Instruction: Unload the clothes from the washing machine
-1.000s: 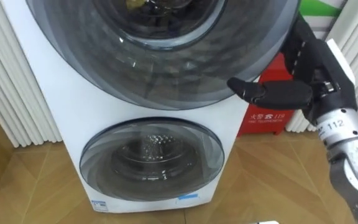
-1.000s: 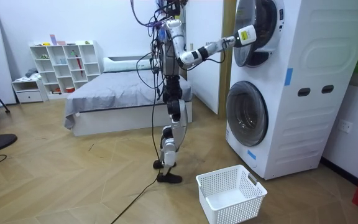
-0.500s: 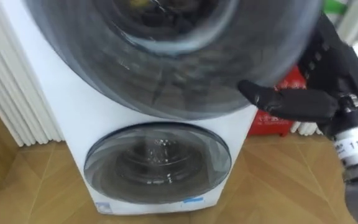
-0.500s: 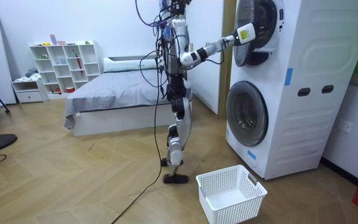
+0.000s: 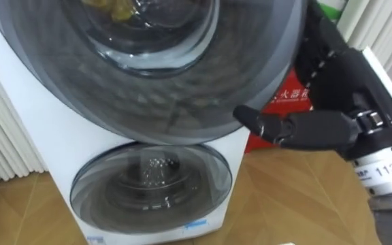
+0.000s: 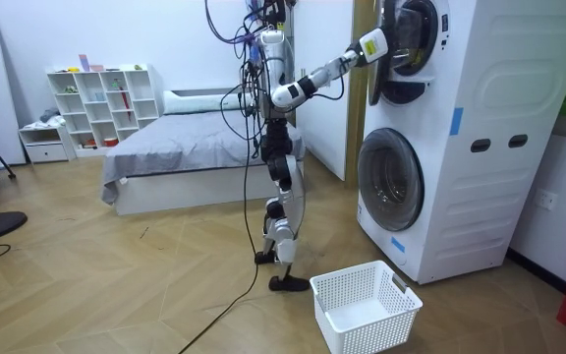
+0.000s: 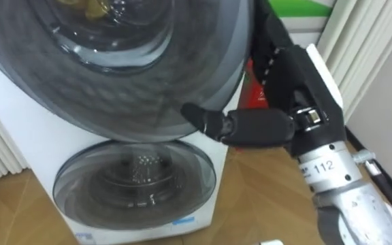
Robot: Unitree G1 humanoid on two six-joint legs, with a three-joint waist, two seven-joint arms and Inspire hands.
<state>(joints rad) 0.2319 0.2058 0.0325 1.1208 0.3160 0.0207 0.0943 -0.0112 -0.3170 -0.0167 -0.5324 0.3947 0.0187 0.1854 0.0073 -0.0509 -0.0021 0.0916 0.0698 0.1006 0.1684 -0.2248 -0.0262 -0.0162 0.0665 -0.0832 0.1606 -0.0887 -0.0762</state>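
Grey-tinted upper door (image 5: 60, 88) now stands further off washing machine (image 6: 480, 138) front than a second ago. Right hand (image 5: 346, 82) came with it, at door's right edge. Fingers behind rim, tips hidden: grip cannot be told. Yellowish clothes (image 5: 118, 9) inside drum, behind glass. Door opening in progress; retrieval pending.

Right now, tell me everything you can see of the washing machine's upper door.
The upper door is round: a wide, dark grey, see-through ring that looks like plastic, around a clear glass bowl. Something yellowish shows behind the glass. The door sits on the front of the white machine, above the lower door. Its right rim juts past the machine's side, so it looks swung partly open. The robot's right hand is against that rim.
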